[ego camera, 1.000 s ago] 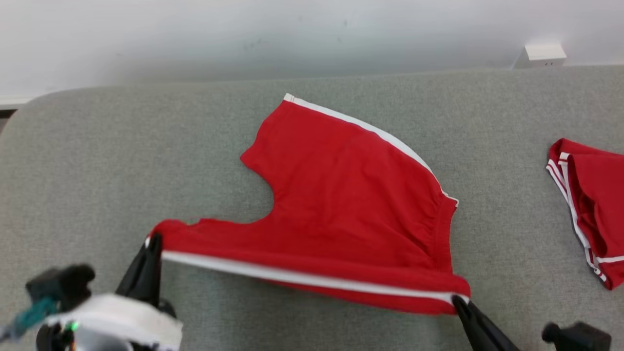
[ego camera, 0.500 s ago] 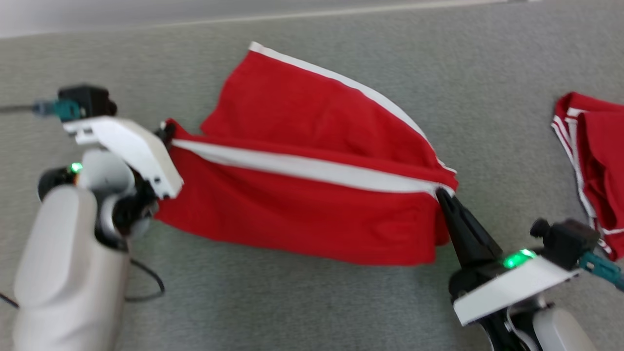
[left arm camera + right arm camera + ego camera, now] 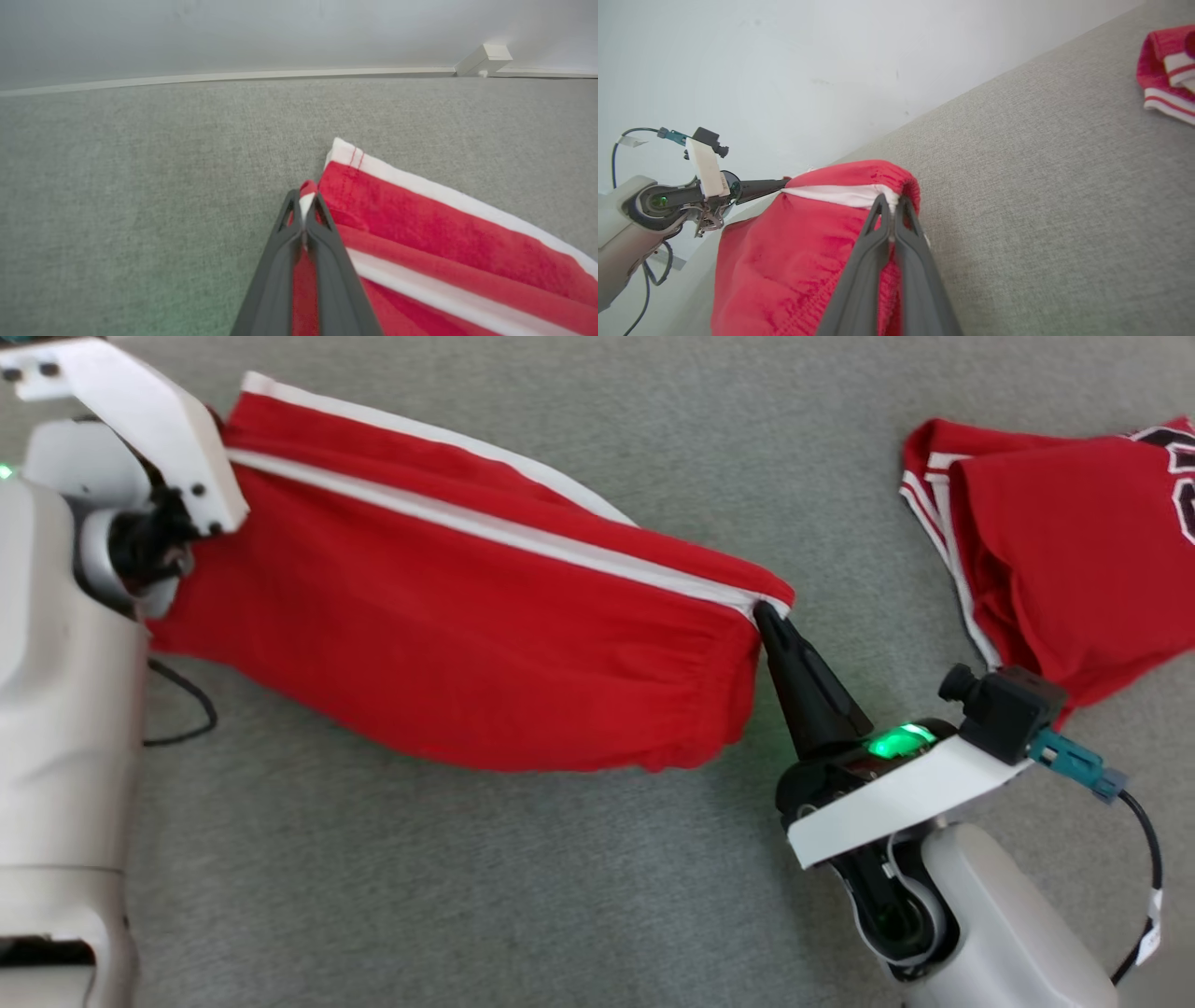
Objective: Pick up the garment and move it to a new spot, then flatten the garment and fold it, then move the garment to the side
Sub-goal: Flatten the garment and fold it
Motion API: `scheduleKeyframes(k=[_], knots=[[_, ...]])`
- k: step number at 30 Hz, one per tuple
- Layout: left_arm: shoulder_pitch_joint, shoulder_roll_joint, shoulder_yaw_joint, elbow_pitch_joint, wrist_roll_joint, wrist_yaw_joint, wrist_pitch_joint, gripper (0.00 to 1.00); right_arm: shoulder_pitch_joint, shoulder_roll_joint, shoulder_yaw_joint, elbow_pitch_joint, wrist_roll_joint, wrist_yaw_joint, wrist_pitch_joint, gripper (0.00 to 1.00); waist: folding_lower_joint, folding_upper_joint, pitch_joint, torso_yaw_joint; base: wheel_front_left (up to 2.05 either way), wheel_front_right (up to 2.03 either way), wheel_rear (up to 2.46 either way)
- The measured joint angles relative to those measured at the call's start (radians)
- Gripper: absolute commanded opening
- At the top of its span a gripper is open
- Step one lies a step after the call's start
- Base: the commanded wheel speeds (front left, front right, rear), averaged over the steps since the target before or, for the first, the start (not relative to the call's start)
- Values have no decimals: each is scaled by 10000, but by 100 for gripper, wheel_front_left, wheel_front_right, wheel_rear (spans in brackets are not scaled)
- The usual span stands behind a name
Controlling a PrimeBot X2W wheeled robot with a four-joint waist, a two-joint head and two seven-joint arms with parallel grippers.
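**A:** What sits nearest?

**B:** The right gripper [image 3: 767,611], on its pale forearm low at the right, with a green light [image 3: 896,742] glowing on the wrist. Its jaws are clenched on the gathered waistband corner of the red fabric shorts with white side stripes [image 3: 467,635].

**A:** And where are the shorts?

**B:** Stretched between the two arms above the grey fabric-covered desk [image 3: 467,896]. The white stripe is pulled taut and the red cloth sags below it. I cannot tell whether the lowest fold touches the desk.

**A:** The other end?

**B:** The left gripper [image 3: 304,198] is grasping the striped hem corner, jaws pressed together on the cloth.

**A:** Anything further off?

**B:** A second red garment with white trim [image 3: 1055,541] lies folded on the desk, well apart to the right. Beyond the desk's far edge, a small white box [image 3: 483,58] sits against the pale wall [image 3: 280,32]
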Motion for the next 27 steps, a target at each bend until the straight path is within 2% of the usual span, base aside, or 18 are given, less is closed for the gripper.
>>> scheduleKeyframes(k=[5,6,7,8,9,13,15,17,18,19,20,21,25,26,27], knots=[[-563,25,-157,754,261,-65,-711,0,-537,12,667,516,454,0,-514,0,0,0,277,-378,0,0,0],[-600,-17,-148,907,251,-81,-811,0,-600,6,790,543,591,0,-596,15,0,0,310,-395,0,0,0],[-645,-81,-105,993,213,-88,-1028,30,-672,10,928,579,721,0,-637,44,1,0,331,-391,0,0,0],[-693,-127,-105,1066,209,-117,-1287,100,-739,-8,1045,608,779,0,-734,86,0,0,346,-370,0,0,0],[-693,-127,-105,1066,209,-117,-1287,100,-739,-8,1045,608,779,0,-734,100,0,0,346,-370,0,0,0],[-726,-441,-153,1296,52,-539,-2479,100,-854,-575,1310,717,727,0,-1172,100,0,0,371,-94,0,0,0],[-632,-575,-176,1118,25,-713,-3340,100,-838,-924,1174,794,351,0,-1302,100,0,0,355,79,0,0,0],[-427,-635,-276,840,73,-794,-4199,100,-748,-1216,917,800,-36,0,-1321,100,1,0,321,272,0,0,0],[-427,-635,-276,840,73,-794,-4199,100,-748,-1216,917,800,-36,0,-1321,100,1,0,321,272,0,0,0],[-33,-731,-311,466,151,-773,-5150,100,-536,-1434,305,667,-625,-2,-1352,100,0,0,263,483,0,0,0],[213,-755,-341,226,267,-704,-5609,100,-406,-1499,-58,485,-989,0,-1354,100,0,0,227,591,0,0,0],[213,-755,-341,226,267,-704,-5609,100,-406,-1499,-58,485,-989,0,-1354,100,0,0,227,591,0,0,0],[1425,-853,-385,-1032,495,-364,-7244,100,305,-1634,-1478,-115,-2537,0,-1363,100,0,0,12,1058,0,0,0],[2173,-876,-391,-1787,612,-86,-7841,100,672,-1632,-2021,-345,-3072,0,-1363,100,-1,-1,-138,1299,0,0,0],[2173,-876,-391,-1787,612,-86,-7841,100,672,-1632,-2021,-345,-3072,0,-1363,100,-1,-1,-138,1299,0,0,0]])
